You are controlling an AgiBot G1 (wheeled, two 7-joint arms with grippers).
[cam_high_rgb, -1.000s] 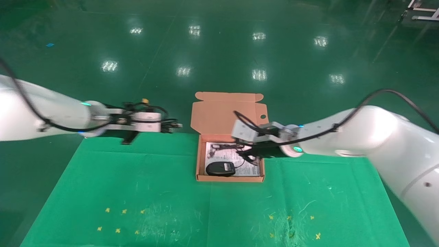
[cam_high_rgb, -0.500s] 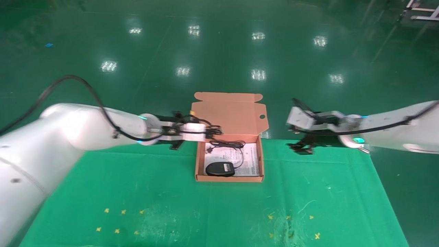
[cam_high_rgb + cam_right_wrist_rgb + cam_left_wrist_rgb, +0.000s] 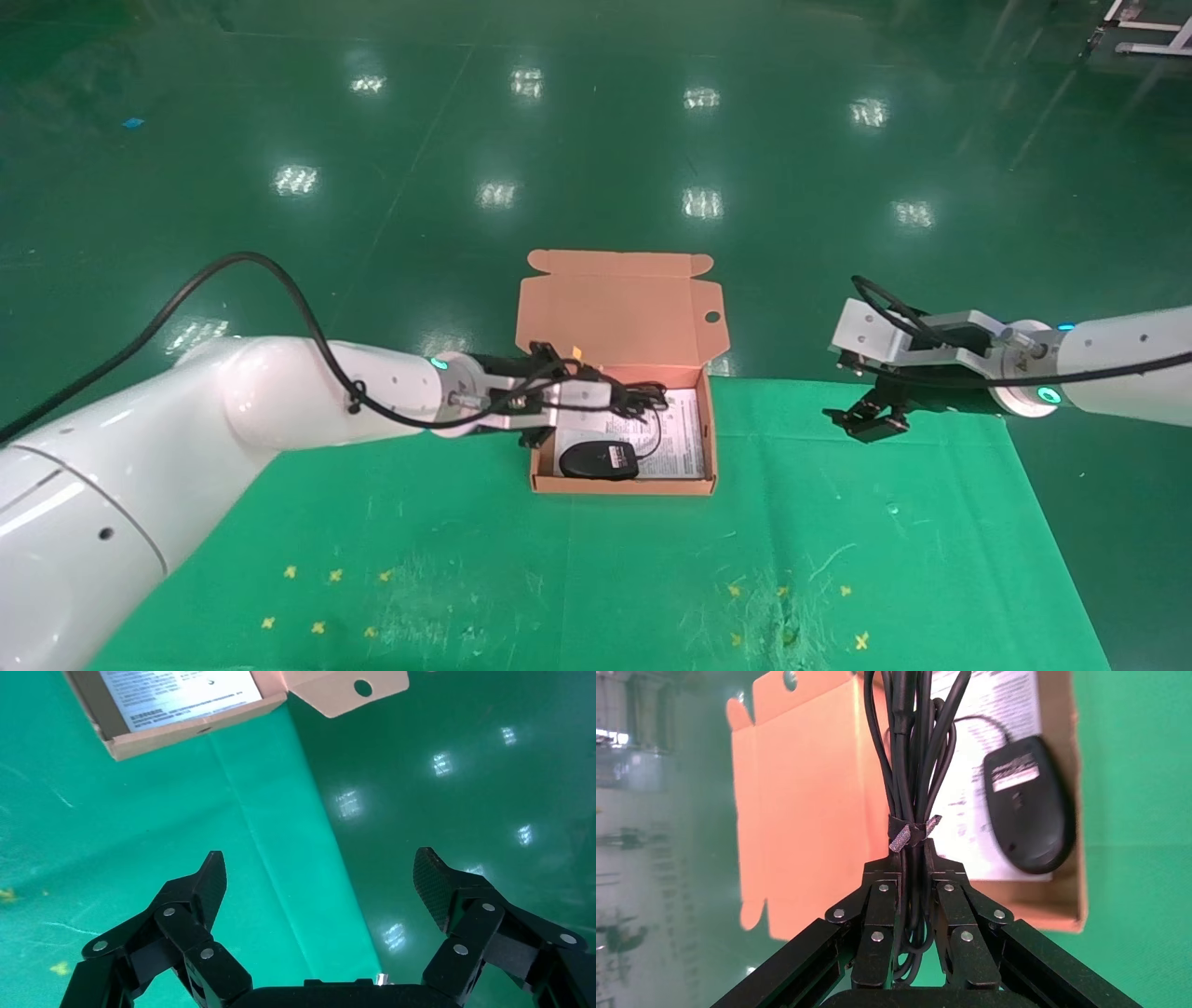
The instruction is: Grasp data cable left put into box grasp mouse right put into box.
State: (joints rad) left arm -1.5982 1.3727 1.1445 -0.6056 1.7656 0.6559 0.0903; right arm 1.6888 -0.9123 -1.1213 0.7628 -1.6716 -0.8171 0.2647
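From the head, a green cloth table (image 3: 596, 559) stands on glossy green floor (image 3: 596, 112), the box (image 3: 619, 312) open at its far edge with the mouse (image 3: 598, 459) inside. The left wrist shows the left gripper (image 3: 914, 881) clamped on the data cable (image 3: 912, 762) above the box. The right wrist shows the right gripper (image 3: 320, 881) spread wide, holding nothing, over the table's far right edge.

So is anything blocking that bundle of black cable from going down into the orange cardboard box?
Nothing visible does. The left gripper, shut on the black data cable bundle, holds it over the open orange cardboard box. The black oval mouse lies in the near part, leaving the white printed sheet bare beside it.
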